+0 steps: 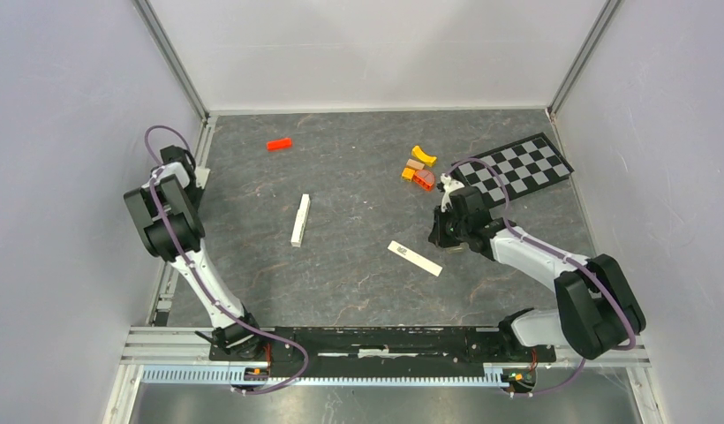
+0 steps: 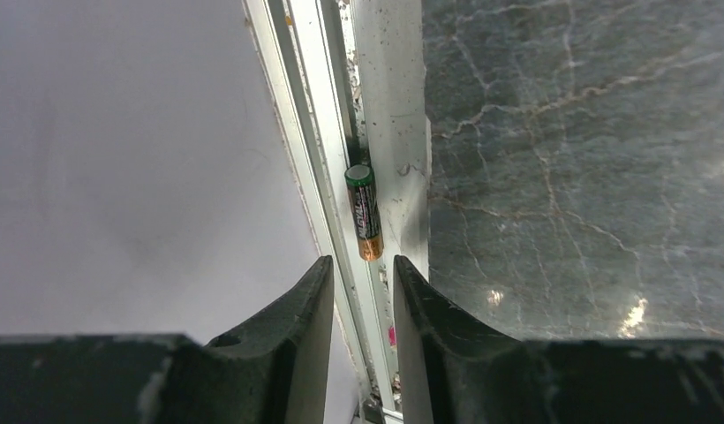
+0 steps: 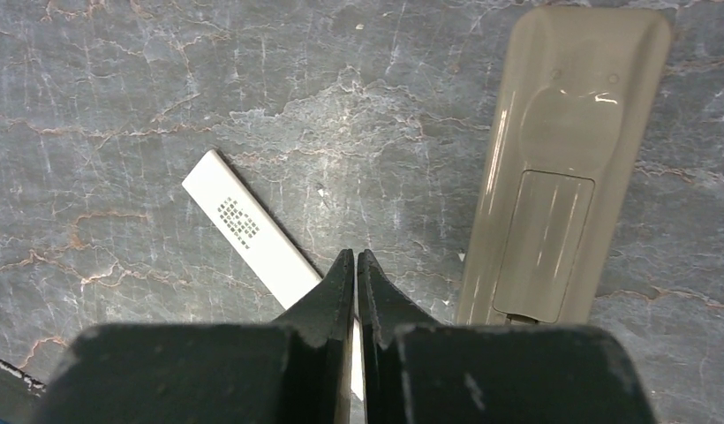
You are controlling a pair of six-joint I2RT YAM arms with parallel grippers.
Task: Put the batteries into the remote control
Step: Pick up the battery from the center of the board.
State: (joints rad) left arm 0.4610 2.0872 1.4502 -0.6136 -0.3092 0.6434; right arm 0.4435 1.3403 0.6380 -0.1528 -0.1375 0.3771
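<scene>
One battery, dark with a green end and a copper end, lies in the metal rail channel along the left wall. My left gripper is open, its fingertips just short of the battery's copper end, one on each side of the channel. In the top view this gripper is at the left wall. Other batteries are out of view. The remote control lies grey-tan back up with its cover on, right of my right gripper, which is shut and empty. I cannot make out the remote in the top view, where the right gripper is.
A white bar with a dot pattern runs under the right fingers and also shows in the top view. Another white bar lies mid-table. Orange and yellow blocks, a red block and a checkerboard lie at the back.
</scene>
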